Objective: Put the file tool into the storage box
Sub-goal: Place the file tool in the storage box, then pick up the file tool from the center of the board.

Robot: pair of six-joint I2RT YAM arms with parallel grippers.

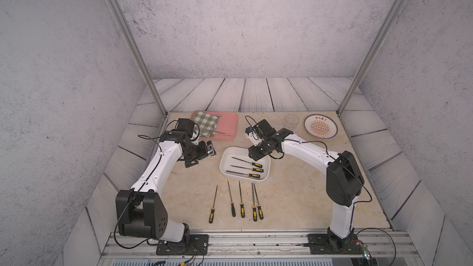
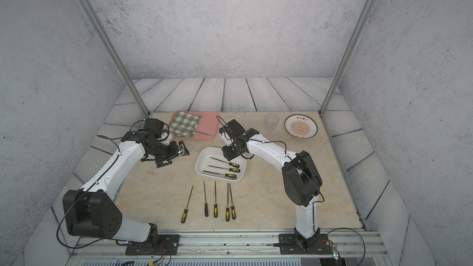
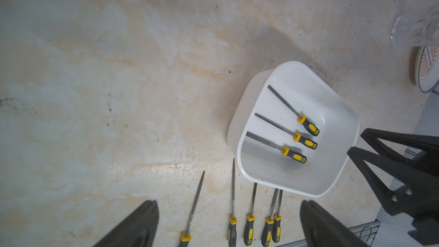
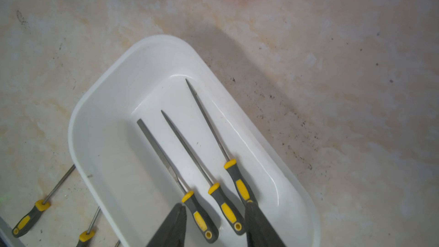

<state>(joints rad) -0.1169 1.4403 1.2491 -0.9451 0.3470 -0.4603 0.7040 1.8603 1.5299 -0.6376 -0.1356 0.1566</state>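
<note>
The white storage box [image 1: 225, 160] [image 2: 201, 161] [image 4: 99, 105] [image 3: 240, 105] sits mid-table. Three file tools with yellow-and-grey handles lie side by side on its floor [image 1: 246, 168] [image 4: 190, 153]. Several more files [image 1: 241, 198] [image 3: 232, 191] lie in a row on the table in front of the box. My right gripper [image 1: 254, 153] [image 4: 215, 205] hangs open over the handle end of the box, its fingers either side of two handles below, gripping nothing. The left gripper [image 1: 209, 150] [image 3: 229, 201] is open and empty, off to the left of the box.
A pink tray [image 1: 229, 124] with a green checked cloth [image 1: 204, 122] and a metal utensil sits at the back left. At the back right stand a clear glass [image 1: 291, 122] and a patterned plate [image 1: 321, 126]. Metal frame posts mark the table's back corners.
</note>
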